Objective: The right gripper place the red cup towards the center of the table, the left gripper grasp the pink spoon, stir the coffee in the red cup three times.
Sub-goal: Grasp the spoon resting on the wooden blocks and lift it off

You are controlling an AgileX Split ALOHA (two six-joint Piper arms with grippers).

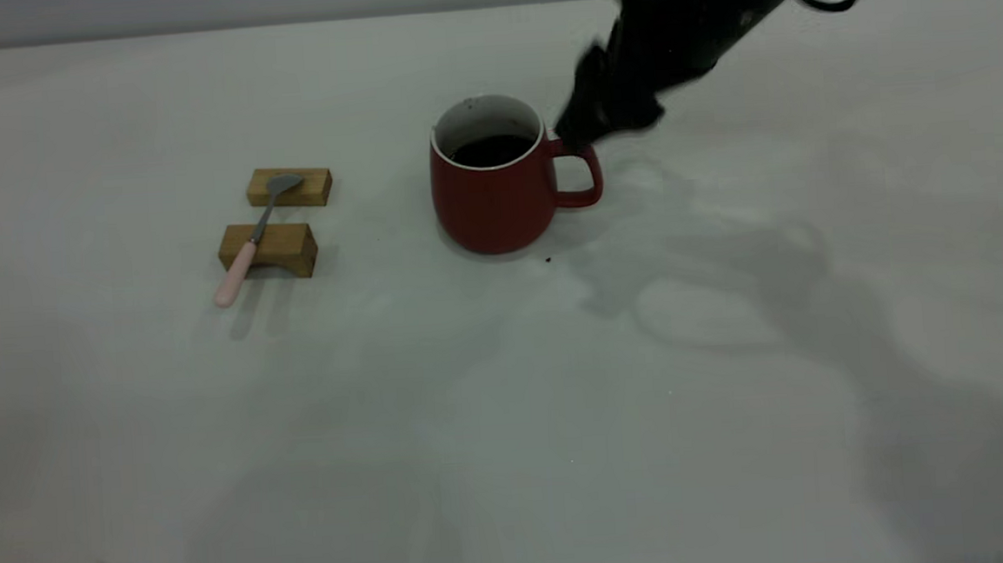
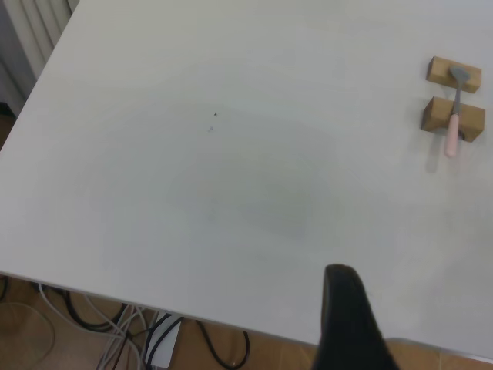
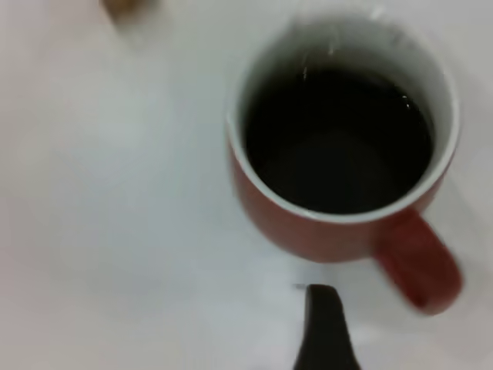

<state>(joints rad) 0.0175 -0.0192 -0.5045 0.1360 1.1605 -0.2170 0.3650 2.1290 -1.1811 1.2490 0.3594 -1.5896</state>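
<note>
The worktop (image 1: pixel 510 420) is a big, flat, off-white top, smooth and plain, with soft grey shadows on it and nothing on the near part. A bit further back, on the left, the pink spoon (image 1: pixel 248 241) lies across two small wooden blocks (image 1: pixel 270 249), like a little bridge; its round pink handle sticks out toward the front and its grey metal bowl rests on the far block. The left pincer (image 2: pixel 347 324) hangs far from it, out by the worktop's edge, and I cannot tell if its tips are apart or together. Near the middle stands the red cup (image 1: pixel 492 197), fat and round and shiny, white inside, with a loop handle pointing right. The coffee (image 1: pixel 492 150) in it is dark, almost black, and sits well below the rim. Right behind the handle is the right pincer (image 1: pixel 575 133), black and blurry, so I cannot tell if it is touching the handle or how its tips stand. The cup looks to be about where it should go. I think the right arm should pull away slowly and straight, so it does not bump the handle and slosh the coffee. Then the left pincer can pick the spoon up by its pink end.
</note>
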